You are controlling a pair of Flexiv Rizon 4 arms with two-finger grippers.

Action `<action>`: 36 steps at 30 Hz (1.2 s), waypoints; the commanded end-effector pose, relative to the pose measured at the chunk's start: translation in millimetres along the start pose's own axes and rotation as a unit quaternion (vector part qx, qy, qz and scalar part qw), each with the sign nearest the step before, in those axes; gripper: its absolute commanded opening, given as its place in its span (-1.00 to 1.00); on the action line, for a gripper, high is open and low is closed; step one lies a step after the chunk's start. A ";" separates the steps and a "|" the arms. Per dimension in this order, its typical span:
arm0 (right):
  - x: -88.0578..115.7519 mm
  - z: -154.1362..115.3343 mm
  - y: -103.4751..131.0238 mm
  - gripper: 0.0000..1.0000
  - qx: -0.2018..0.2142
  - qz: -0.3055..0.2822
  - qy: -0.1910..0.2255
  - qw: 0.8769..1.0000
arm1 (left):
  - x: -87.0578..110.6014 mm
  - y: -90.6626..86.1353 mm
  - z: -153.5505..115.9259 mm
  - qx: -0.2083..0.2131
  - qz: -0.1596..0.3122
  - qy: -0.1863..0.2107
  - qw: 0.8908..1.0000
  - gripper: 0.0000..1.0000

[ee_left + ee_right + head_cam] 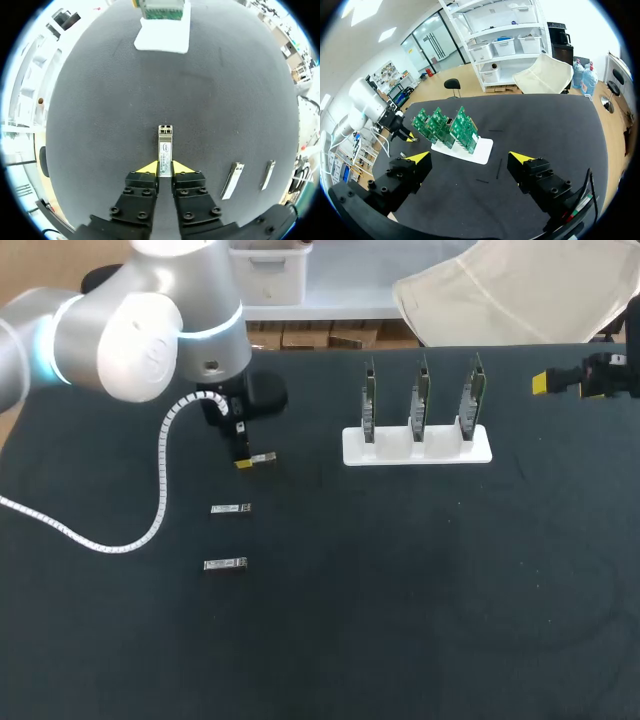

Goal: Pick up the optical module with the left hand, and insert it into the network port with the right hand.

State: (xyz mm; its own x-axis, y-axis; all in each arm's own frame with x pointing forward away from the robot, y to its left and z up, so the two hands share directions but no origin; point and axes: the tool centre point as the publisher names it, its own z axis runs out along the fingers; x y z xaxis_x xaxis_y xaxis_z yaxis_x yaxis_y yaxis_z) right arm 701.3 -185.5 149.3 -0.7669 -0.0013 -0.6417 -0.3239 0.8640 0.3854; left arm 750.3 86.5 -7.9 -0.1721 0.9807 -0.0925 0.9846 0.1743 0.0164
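Observation:
A small silver optical module [262,458] lies on the black table, seen up close in the left wrist view [165,142]. My left gripper [243,462] is down at its near end, and in its own view [165,170] both yellow-tipped fingers press the module from two sides, so it is shut on it. Three green circuit boards [422,395] with network ports stand upright in a white holder [417,448] at the middle right. My right gripper [540,383] hangs open at the far right edge, well away from the boards [445,127], with nothing between its fingers [470,157].
Two more silver modules [231,508] [225,563] lie in a row nearer the table's front, beside my left gripper in its wrist view [232,180] [268,174]. A white coiled cable [165,490] trails from the left arm across the table.

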 end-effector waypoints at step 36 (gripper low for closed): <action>0.4 -1.2 1.6 1.00 0.004 0.001 0.000 1.000 | -34.7 30.6 -165.3 -0.007 -0.111 -0.355 0.928 -1.00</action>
State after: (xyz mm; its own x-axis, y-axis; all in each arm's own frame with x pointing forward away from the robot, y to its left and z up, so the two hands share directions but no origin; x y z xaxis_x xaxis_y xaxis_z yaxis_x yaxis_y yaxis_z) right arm 701.3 -185.6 149.4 -0.7669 -0.0012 -0.6418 -0.3240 0.8640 0.3855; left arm 782.8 70.1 161.8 -0.3112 0.6405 -0.7021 0.9254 0.3723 -0.0706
